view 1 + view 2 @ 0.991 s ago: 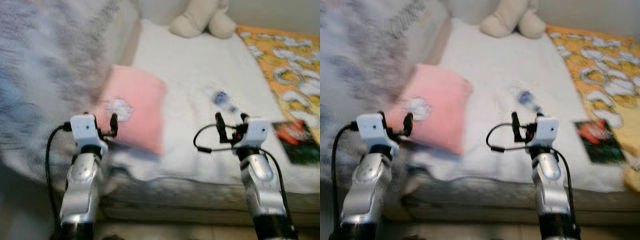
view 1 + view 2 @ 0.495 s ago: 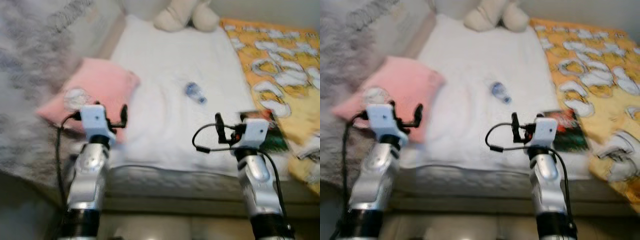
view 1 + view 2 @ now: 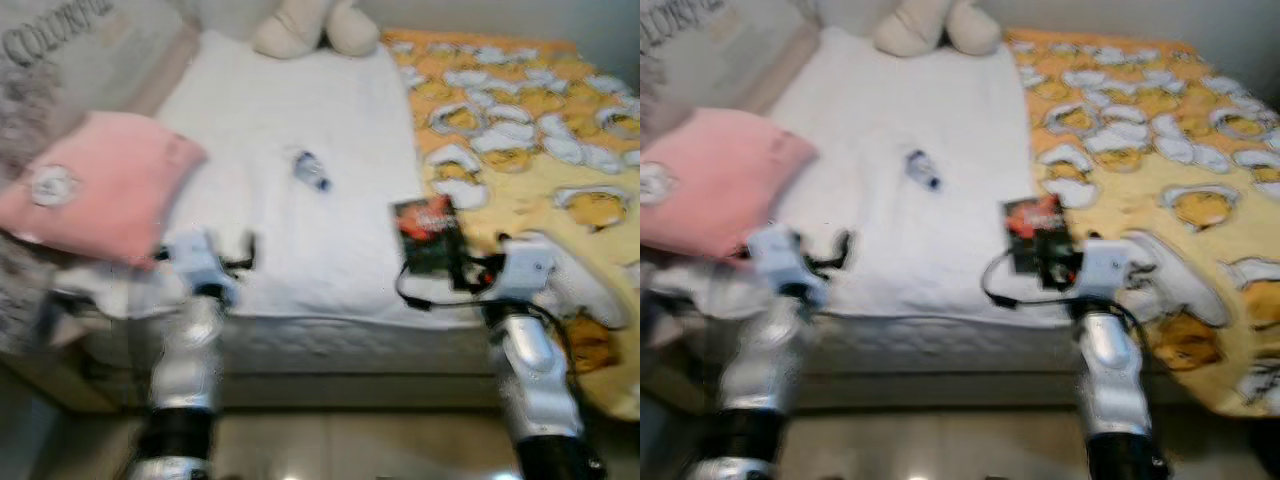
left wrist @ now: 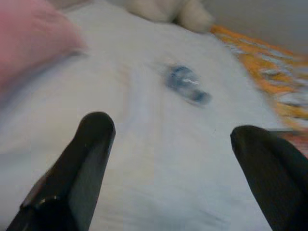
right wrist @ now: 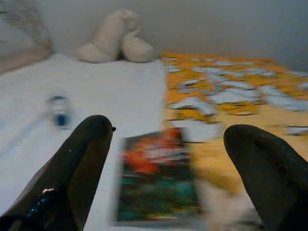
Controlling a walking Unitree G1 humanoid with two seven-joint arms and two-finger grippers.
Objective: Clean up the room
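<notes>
Both claws, left claw (image 4: 168, 163) and right claw (image 5: 163, 163), hung open and empty as the view swung rightward, bringing the book (image 3: 428, 232) from frame's right edge toward centre, probably the next pickup.

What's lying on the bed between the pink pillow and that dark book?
A small plastic bottle lies on the white sheet, between the pink pillow and the book. It shows in both eye views.

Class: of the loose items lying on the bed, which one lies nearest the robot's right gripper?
The dark red-and-green book, just ahead of the right gripper; the small bottle lies farther up the white sheet.
</notes>
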